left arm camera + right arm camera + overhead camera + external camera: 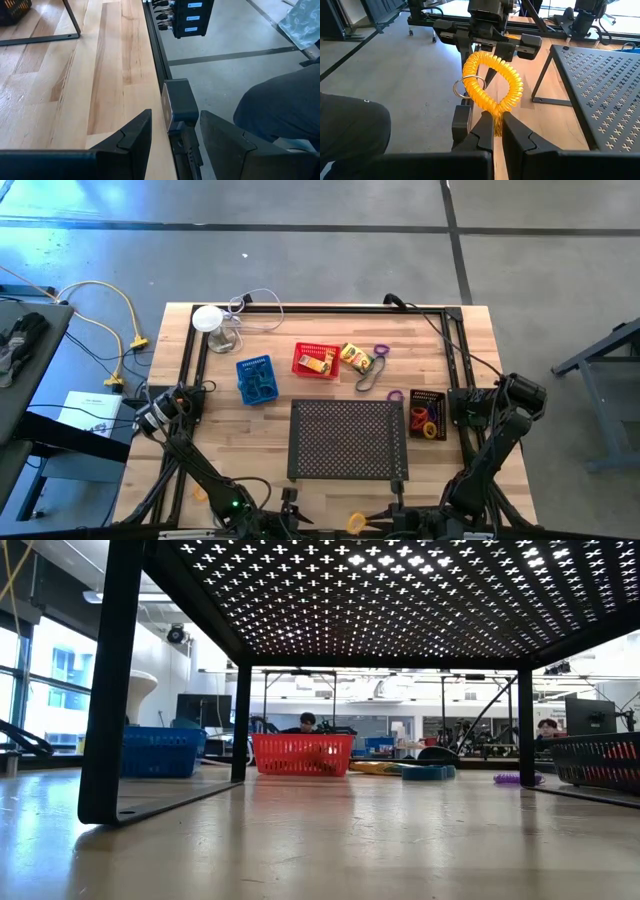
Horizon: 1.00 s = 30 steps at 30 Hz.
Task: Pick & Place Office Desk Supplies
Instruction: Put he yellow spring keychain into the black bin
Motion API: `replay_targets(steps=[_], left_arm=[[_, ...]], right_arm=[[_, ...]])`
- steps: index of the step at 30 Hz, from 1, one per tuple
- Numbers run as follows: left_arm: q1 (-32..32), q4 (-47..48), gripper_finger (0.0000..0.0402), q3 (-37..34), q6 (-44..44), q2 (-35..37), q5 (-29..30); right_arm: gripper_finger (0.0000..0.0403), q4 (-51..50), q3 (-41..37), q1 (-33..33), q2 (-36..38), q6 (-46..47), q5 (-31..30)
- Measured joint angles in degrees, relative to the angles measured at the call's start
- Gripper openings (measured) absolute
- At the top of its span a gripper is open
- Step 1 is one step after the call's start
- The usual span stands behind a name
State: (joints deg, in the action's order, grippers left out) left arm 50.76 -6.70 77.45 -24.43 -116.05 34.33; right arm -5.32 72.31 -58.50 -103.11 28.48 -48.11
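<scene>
- While the right gripper (496,119) is moving slowly above the near edge of the table (470,340), its fingers are pinched tight on a yellow coil loop (492,86). The coil has a small metal ring (463,88) on it and stands up from the fingertips.
- From above, that same coil is only a yellow speck at the picture's bottom edge. The gripper around it is half cut off.
- The left gripper (176,115) is also at the near edge, with its fingers partly open and holding nothing. Only a grey frame bracket (177,102) shows through the gap.
- The blue basket (255,378) sits on the left part of the table. I can't make out what's inside it.
- The red basket (316,361) is just beside it and has one yellow crayon box (316,364) in it. The second crayon box (355,357) lies on the wood next to the red basket.
- A purple loop (381,351) and a dark loop (368,378) lie loose by that box. Another purple loop (395,395) is near the black basket (427,414).
- The black basket holds red and orange loops (428,420), but they're too small to count.
- The big perforated tray (348,438) roofs over the whole low view, which looks out between its legs. The black basket is clipped at the right edge there.
- A dark rounded shape (280,105) sits off the table in the left wrist view. I can't tell what it is.
</scene>
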Motion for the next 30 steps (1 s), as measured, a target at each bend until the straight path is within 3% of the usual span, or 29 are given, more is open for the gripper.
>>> replay_targets(steps=[7,15,30], left_arm=[[0.0,0.02,0.0161,0.0,0.0,0.02,-0.02],[0.0,0.02,0.0161,0.0,0.0,0.02,-0.03],[0.03,-0.17,0.0161,0.0,-0.02,0.04,-0.04]], right_arm=[[0.0004,3.41,0.02,-3.47,0.0,-8.82,-8.81],[0.0004,12.25,0.07,-11.2,0.07,-22.79,-40.84],[0.0004,11.02,0.04,-10.65,1.61,-29.63,-41.8]])
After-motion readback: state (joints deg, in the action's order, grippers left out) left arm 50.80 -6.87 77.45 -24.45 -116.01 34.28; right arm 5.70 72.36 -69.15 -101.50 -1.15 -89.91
